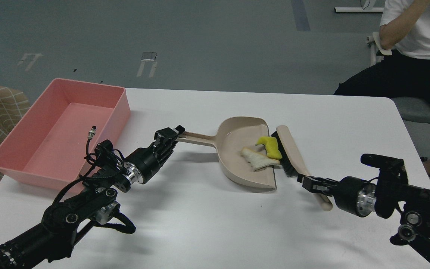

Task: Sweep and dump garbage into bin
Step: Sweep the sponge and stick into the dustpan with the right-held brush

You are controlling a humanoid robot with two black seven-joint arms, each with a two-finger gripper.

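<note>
- Here the dustpan (pixel 250 155) lies mid-table, holding the garbage (pixel 262 154) near its open lip.
- The left gripper (pixel 171 137) is clamped on the dustpan's handle.
- The right gripper (pixel 310 183) grasps the brush (pixel 293 153), whose bristles touch the dustpan's lip.
- The bin (pixel 62 130) sits well left of the dustpan.

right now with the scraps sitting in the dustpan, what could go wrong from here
1. The yellow piece and pale strip lie near the dustpan open lip, by the brush; tilting that way could spill them onto the table.
2. The left end effector holds only the handle's far end, so the pan may twist when lifted.
3. The bin sits left, beside the left arm; a swing could knock its wall.
</note>
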